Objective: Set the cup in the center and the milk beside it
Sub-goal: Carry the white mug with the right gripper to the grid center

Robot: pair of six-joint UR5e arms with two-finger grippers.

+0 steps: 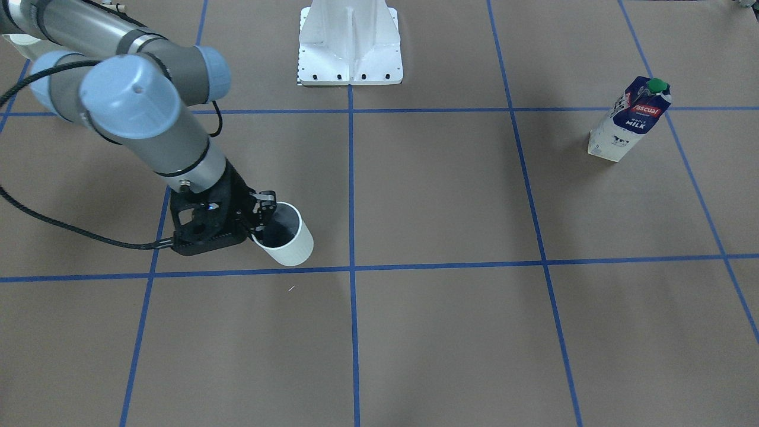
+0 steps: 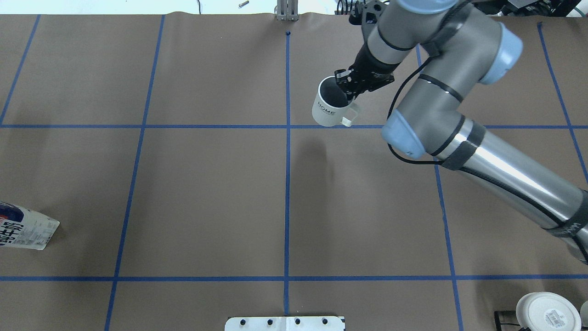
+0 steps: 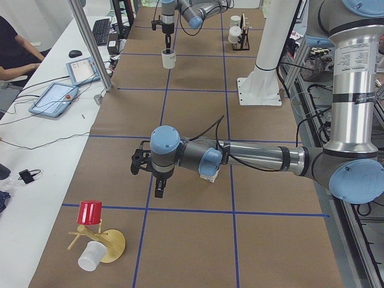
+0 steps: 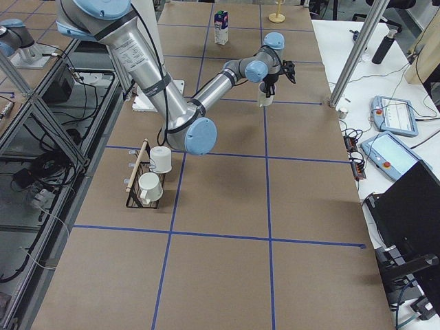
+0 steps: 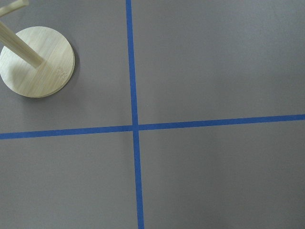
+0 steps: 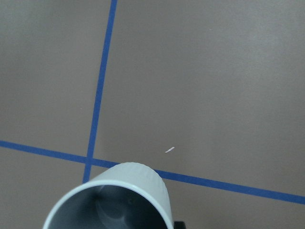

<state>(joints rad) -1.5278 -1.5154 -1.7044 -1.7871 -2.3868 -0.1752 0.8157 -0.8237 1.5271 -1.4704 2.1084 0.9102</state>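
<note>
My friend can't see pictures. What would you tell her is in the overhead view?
The right arm's pincer holds a white cup marked HOME by its rim, just right of a blue tape line on the brown table. The milk stands far off at the left edge, partly cut off.

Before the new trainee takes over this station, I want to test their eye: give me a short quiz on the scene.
1. True or false: the milk carton lies on its side.
2. Which end effector grips the white HOME mug? A) left B) right
3. Fill in: the carton's cap is ____.
Key: 1 false, it stands upright; 2 B, the right end effector; 3 green.
</note>
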